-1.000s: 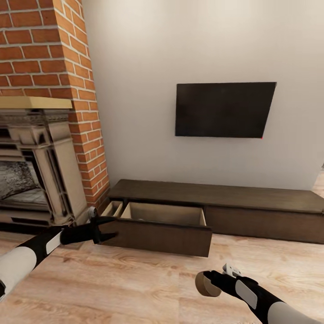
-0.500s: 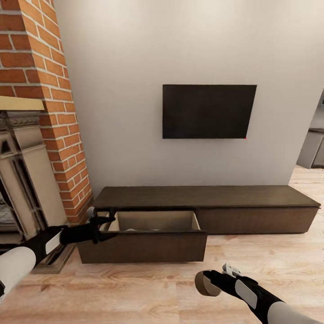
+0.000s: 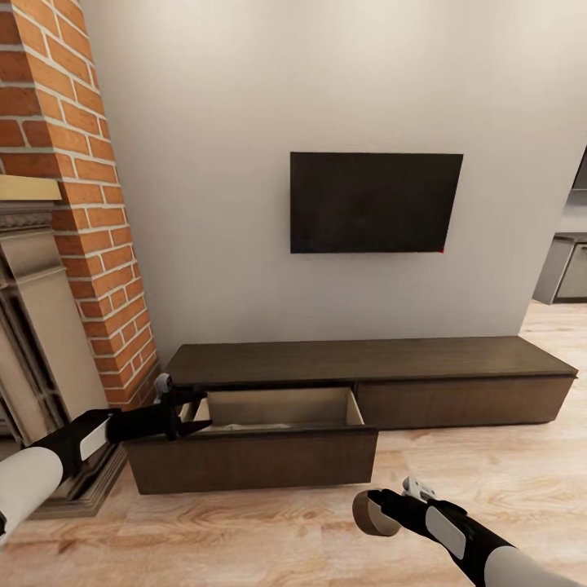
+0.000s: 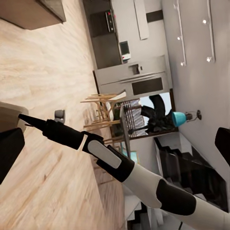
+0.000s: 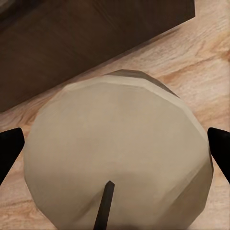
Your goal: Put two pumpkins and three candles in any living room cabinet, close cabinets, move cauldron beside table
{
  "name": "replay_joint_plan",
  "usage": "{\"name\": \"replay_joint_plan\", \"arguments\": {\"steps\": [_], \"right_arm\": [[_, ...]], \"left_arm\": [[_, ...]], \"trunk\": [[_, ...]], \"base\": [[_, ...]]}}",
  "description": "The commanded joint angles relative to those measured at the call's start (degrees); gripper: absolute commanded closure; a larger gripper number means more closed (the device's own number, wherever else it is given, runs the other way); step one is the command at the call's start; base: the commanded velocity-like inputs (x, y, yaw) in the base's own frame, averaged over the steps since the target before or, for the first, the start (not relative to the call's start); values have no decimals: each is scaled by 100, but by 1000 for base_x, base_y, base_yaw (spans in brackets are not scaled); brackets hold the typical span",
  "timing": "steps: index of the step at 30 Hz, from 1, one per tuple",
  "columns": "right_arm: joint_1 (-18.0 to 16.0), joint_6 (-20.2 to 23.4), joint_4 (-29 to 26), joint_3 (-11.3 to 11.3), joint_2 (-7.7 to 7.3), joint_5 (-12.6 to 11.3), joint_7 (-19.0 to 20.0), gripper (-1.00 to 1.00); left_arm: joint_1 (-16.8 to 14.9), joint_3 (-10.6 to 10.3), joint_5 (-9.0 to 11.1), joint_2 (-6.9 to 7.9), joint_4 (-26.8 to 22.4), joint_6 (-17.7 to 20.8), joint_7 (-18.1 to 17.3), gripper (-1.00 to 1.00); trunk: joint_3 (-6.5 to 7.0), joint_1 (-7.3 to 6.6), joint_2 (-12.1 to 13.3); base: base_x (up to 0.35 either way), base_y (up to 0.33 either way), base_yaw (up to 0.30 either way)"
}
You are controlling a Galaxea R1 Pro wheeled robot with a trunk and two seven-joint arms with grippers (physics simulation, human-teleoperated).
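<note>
Candle sits clamped in right gripper; left gripper gapes empty beside cabinet drawer's left corner. No legible writing.

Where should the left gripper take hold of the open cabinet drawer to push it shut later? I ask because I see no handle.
Judging by the flat, handle-free front panel of the cabinet, grip or press its top edge, coming from above and in front. The left gripper already hangs by the drawer's left end. The right gripper holds a candle.
</note>
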Motion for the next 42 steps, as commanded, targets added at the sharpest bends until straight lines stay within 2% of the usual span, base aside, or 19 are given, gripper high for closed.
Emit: {"name": "replay_joint_plan", "arguments": {"steps": [1, 13, 17, 25, 28, 30, 31, 33, 37, 38, 39, 40, 42], "right_arm": [[-4, 16, -5, 18, -4, -22, 2, 100], [-4, 26, -14, 31, -11, -21, -6, 100], [-4, 208, -12, 24, -11, -5, -11, 100], [-4, 271, -34, 30, -30, 22, -15, 100], [-4, 492, -333, 41, -19, 43, -55, 100], [-4, 727, -797, 41, -38, 52, -195, 100], [-4, 860, -1159, 36, -50, 52, -379, 100], [-4, 1170, -2054, 25, -94, -5, -1044, 100], [-4, 1825, -3666, -27, -173, -163, -3015, 100], [-4, 2113, -4169, -46, -179, -325, -3706, 100], [-4, 2318, -4491, -89, -176, -483, -4133, 100], [-4, 2589, -4897, -227, -172, -750, -4728, 100], [-4, 2829, -5255, -489, -156, -1026, -5437, 100]], "left_arm": [[-6, -29, 19, 5, -3, 67, -33, -100], [-6, -23, -17, 9, -11, 92, -34, -100], [-6, -47, -34, 2, -68, 92, -30, -100], [-6, -65, -61, 3, -54, 87, 40, -100], [-6, -75, -62, 57, -21, 60, 77, -100], [-6, -76, -58, 127, -16, 53, 171, -100], [-6, -77, -57, 149, -15, 51, 254, -100], [-6, -72, -55, 177, -14, 46, 476, -100], [-6, -60, -54, 203, -14, 41, 969, -100], [-6, -56, -54, 209, -14, 40, 1155, -100], [-6, -51, -54, 212, -14, 40, 1295, -100], [-6, -46, -54, 216, -13, 40, 1443, -100], [-6, -22, -49, 256, -18, 35, 1813, -100]], "trunk": [[-6, -1, -3], [209, -264, 478], [281, -352, 638], [425, -528, 959], [478, -594, 1080], [514, -637, 1160], [532, -659, 1200], [568, -703, 1280], [640, -791, 1441], [658, -813, 1481], [676, -835, 1521], [694, -857, 1561], [730, -901, 1641]], "base": [[2, 2, 0], [0, 0, 0], [0, 0, 0], [0, 0, 0], [0, 0, 0], [0, 0, 0], [0, 0, 0], [0, 0, 0], [0, 0, 0], [0, 0, 0], [0, 0, 0], [0, 0, 0], [0, 0, 0]]}}
